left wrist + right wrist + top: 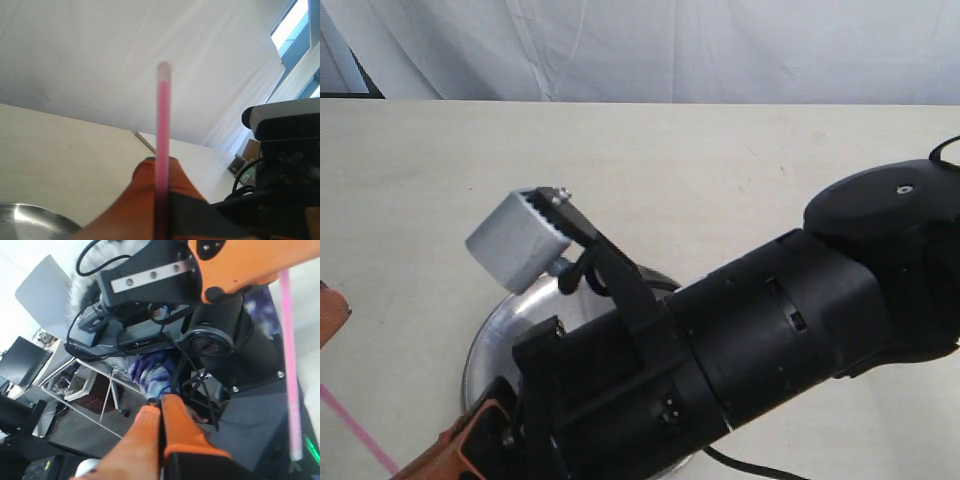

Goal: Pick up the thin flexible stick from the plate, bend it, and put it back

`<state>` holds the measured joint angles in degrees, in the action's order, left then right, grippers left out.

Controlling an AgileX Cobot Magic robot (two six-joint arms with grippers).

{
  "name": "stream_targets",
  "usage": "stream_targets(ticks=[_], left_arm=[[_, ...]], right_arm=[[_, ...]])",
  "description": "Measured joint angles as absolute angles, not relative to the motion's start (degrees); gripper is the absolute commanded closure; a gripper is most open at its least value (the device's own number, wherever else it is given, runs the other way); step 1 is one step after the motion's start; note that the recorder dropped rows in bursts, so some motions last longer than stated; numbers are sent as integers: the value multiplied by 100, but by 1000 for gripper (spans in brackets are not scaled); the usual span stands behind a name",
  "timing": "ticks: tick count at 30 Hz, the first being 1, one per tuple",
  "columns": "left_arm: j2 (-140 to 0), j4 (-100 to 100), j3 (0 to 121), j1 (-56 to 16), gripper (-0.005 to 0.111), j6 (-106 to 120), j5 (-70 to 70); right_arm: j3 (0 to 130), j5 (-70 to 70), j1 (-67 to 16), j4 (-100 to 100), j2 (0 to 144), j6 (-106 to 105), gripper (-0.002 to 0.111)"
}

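The thin flexible stick is gripped by the clenched left claw and is seen at the lower left of the exterior view, clear of the plate on the bench. The right claw is closed on nothing.

We see the thin flexible stick bright pink, paling to a clear tip; the plate is mirror-grey steel; the left gripper and the right gripper are both orange with black; the right arm is matte black, and its camera box, at eleven o'clock of the plate, is grey; the table is plain cream; the cloth at twelve o'clock is white.
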<state>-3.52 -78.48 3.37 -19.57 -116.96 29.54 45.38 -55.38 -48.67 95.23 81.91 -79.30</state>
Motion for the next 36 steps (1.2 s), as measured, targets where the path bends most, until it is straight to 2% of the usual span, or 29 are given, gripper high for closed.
stream_targets(ticks=[3, 5, 8, 10, 12, 13, 24, 33, 35, 36], left_arm=[[-352, -7791, 337, -1957, 106, -11696, 3014], [-352, -7770, 337, -1957, 106, -11686, 3090], [-352, -7749, 337, -1957, 106, -11686, 3100], [-352, -7743, 337, -1957, 106, -11686, 3109], [-352, -7719, 337, -1957, 106, -11686, 3123], [-352, -7704, 337, -1957, 106, -11686, 3133], [-352, -7639, 337, -1957, 106, -11686, 3189], [-352, -7639, 337, -1957, 106, -11686, 3201], [-352, -7600, 337, -1957, 106, -11686, 3245], [-352, -7588, 337, -1957, 106, -11686, 3279]], right_arm=[[4538, -5133, -4867, 9533, 8191, -7930, 109], [4538, -4807, -4867, 9533, 8191, -7930, 103], [4538, -4479, -4867, 9546, 8191, -7930, 85], [4538, -4328, -4867, 9546, 8191, -7930, 69], [4538, -4156, -4867, 9546, 8191, -7930, 58], [4538, -4040, -4867, 9570, 8191, -7930, 57], [4847, -3366, -5029, 9609, 8202, -8043, 57], [5123, -3587, -5463, 9475, 8732, -8079, 57], [5194, -3533, -5528, 9453, 8816, -8079, 59], [5220, -3485, -5551, 9454, 8851, -8079, 63]])
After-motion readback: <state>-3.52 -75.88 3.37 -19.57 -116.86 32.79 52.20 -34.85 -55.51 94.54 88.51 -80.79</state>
